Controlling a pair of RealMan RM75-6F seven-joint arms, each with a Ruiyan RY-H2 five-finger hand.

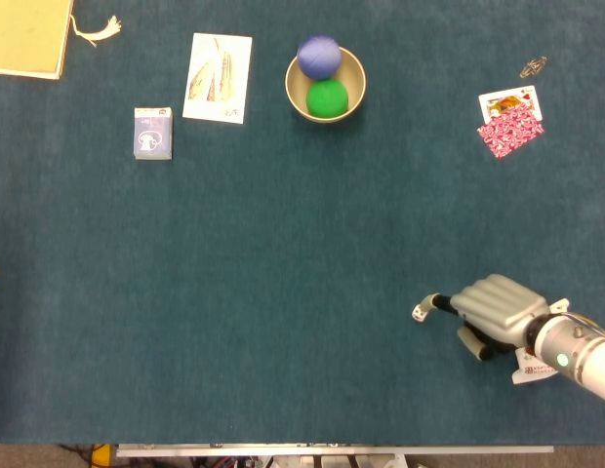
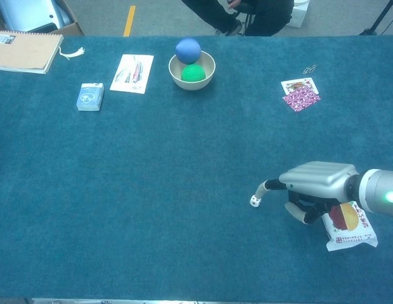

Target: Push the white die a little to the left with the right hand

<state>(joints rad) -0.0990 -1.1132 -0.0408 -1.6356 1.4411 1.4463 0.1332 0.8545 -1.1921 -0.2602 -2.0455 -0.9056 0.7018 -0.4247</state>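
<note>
The small white die (image 1: 420,312) (image 2: 254,201) lies on the blue cloth at the lower right. My right hand (image 1: 491,309) (image 2: 314,184) hovers palm down just right of it. One finger is stretched out, and its tip touches the die's right side. The other fingers are curled under the palm, holding nothing. Only a fingertip of my left hand shows, at the left edge of the head view.
A snack packet (image 2: 348,224) lies under my right wrist. Playing cards (image 1: 510,120) and a clip (image 1: 533,66) sit at the far right. A bowl (image 1: 325,103) with a blue and a green ball, a leaflet (image 1: 219,77), a card box (image 1: 152,133) and a notebook (image 1: 27,35) line the back.
</note>
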